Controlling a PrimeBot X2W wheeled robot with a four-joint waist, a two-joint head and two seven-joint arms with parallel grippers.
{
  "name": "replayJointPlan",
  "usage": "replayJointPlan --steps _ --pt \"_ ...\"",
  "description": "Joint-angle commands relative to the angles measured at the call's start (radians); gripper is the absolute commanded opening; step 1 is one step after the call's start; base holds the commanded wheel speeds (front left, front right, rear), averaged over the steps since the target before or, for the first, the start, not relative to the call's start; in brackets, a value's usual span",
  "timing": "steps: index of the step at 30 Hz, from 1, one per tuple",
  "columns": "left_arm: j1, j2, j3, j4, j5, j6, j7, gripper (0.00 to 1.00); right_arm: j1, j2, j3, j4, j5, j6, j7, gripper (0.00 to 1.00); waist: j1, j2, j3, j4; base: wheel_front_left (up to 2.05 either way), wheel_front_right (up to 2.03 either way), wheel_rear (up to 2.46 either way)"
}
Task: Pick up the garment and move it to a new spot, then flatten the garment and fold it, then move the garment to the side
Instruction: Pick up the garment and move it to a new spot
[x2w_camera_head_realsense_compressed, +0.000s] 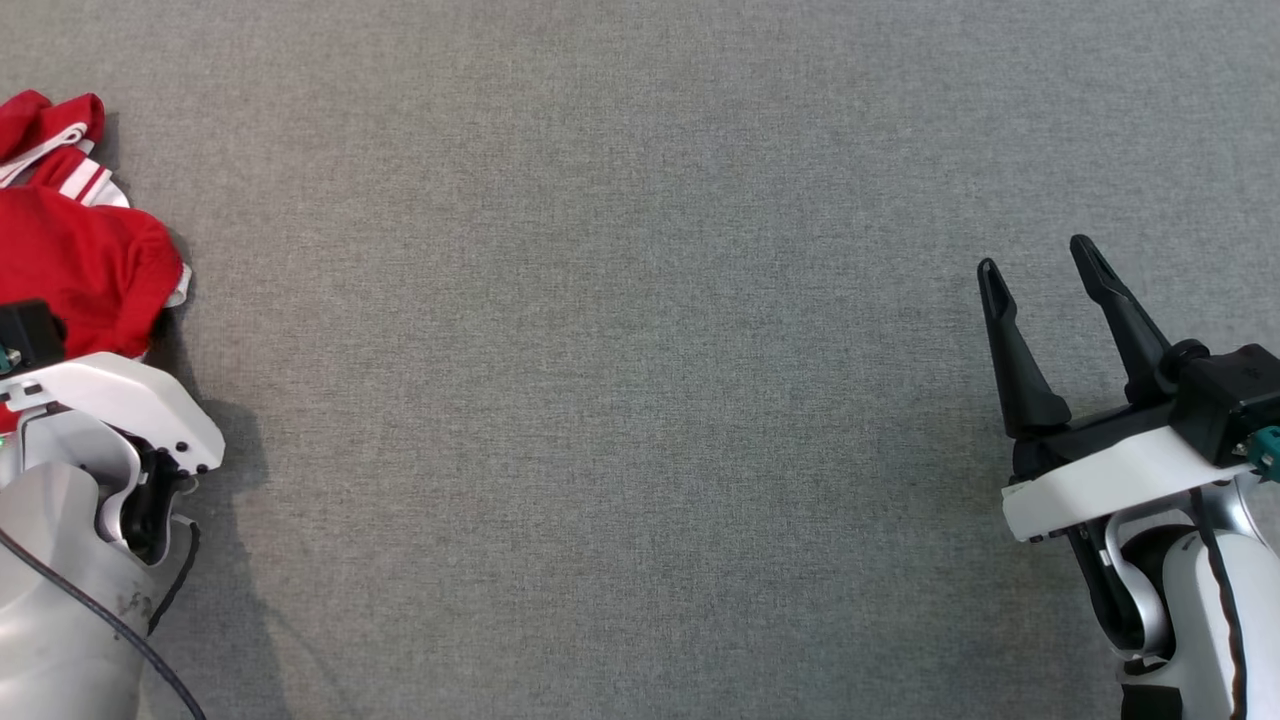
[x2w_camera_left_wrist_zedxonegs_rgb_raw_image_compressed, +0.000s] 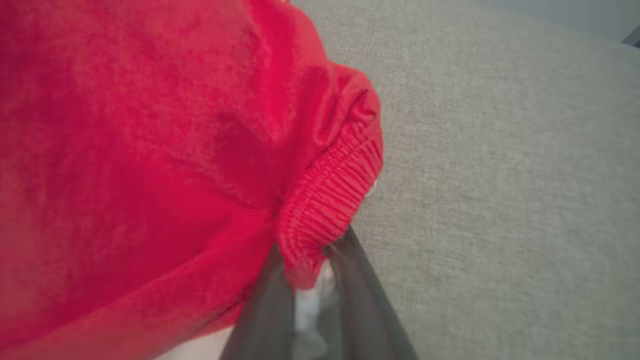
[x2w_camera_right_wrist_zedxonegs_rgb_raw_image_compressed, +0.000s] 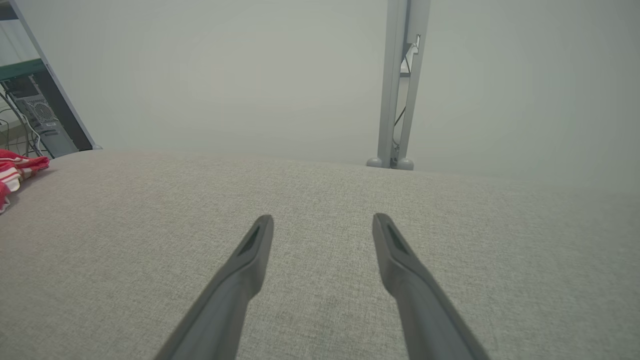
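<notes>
The garment (x2w_camera_head_realsense_compressed: 85, 255) is red with white stripes and lies crumpled at the far left edge of the grey fabric table (x2w_camera_head_realsense_compressed: 620, 350). In the left wrist view the garment (x2w_camera_left_wrist_zedxonegs_rgb_raw_image_compressed: 150, 150) is very close, and my left gripper (x2w_camera_left_wrist_zedxonegs_rgb_raw_image_compressed: 310, 252) is shut on its ribbed red hem, which sits pinched between the two dark fingers. In the head view the left wrist covers those fingers. My right gripper (x2w_camera_head_realsense_compressed: 1035, 255) hovers open at the right side of the table, far from the cloth. Its fingers (x2w_camera_right_wrist_zedxonegs_rgb_raw_image_compressed: 255, 245) stand well apart over bare fabric, and the garment (x2w_camera_right_wrist_zedxonegs_rgb_raw_image_compressed: 17, 167) shows at that view's far left.
Beyond the table's far edge stands a grey metal post (x2w_camera_right_wrist_zedxonegs_rgb_raw_image_compressed: 400, 85) against a pale wall. A dark shelf with a computer case (x2w_camera_right_wrist_zedxonegs_rgb_raw_image_compressed: 37, 115) and cables is at the back left.
</notes>
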Motion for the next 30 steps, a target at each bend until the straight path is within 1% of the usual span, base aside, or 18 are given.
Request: replayJointPlan --steps 1,7,11,12,17,22,26,28,30 --pt "-0.004 -0.009 -0.010 0.012 0.006 -0.012 -0.006 0.00 -0.012 -0.005 -0.002 0.001 -0.006 0.000 -0.001 1.00 0.0000 0.0000 -0.002 0.000 0.00 0.00 0.00" --pt "-0.030 0.015 0.010 -0.023 0.018 -0.011 -0.165 0.00 0.000 0.002 -0.019 0.018 -0.001 0.000 -0.019 1.00 0.0000 0.0000 -0.045 0.008 0.00 0.00 0.00" --pt "-0.008 0.034 0.028 -0.108 0.032 0.010 -0.229 0.00 0.014 0.006 -0.031 0.025 0.003 0.000 -0.028 1.00 0.0000 0.0000 -0.093 0.014 0.00 0.00 0.00" --pt "0.016 0.040 0.036 -0.178 0.042 0.029 -0.243 0.00 0.024 0.008 -0.033 0.029 0.007 0.000 -0.030 1.00 0.0000 0.0000 -0.119 0.017 0.00 0.00 0.00" --pt "0.104 0.065 0.048 -0.403 0.074 0.106 -0.248 0.00 0.037 0.011 -0.035 0.032 0.010 0.000 -0.031 1.00 0.0000 0.0000 -0.169 0.019 0.00 0.00 0.00" --pt "0.227 0.087 0.048 -0.678 0.099 0.189 -0.193 0.00 0.057 0.019 -0.047 0.030 0.019 0.000 -0.036 1.00 0.0000 0.0000 -0.209 0.016 0.00 0.00 0.00" --pt "0.345 0.091 0.037 -0.920 0.121 0.263 -0.129 0.00 0.077 0.024 -0.061 0.027 0.022 0.000 -0.039 1.00 0.0000 0.0000 -0.235 0.005 0.00 0.00 0.00" --pt "0.403 0.085 0.020 -1.030 0.132 0.293 -0.098 0.00 0.087 0.030 -0.066 0.022 0.022 0.000 -0.041 1.00 0.0000 0.0000 -0.244 -0.006 0.00 0.00 0.00" --pt "0.448 0.082 -0.001 -1.118 0.143 0.311 -0.074 0.00 0.094 0.035 -0.069 0.018 0.024 0.000 -0.041 1.00 0.0000 0.0000 -0.251 -0.020 0.00 0.00 0.00"
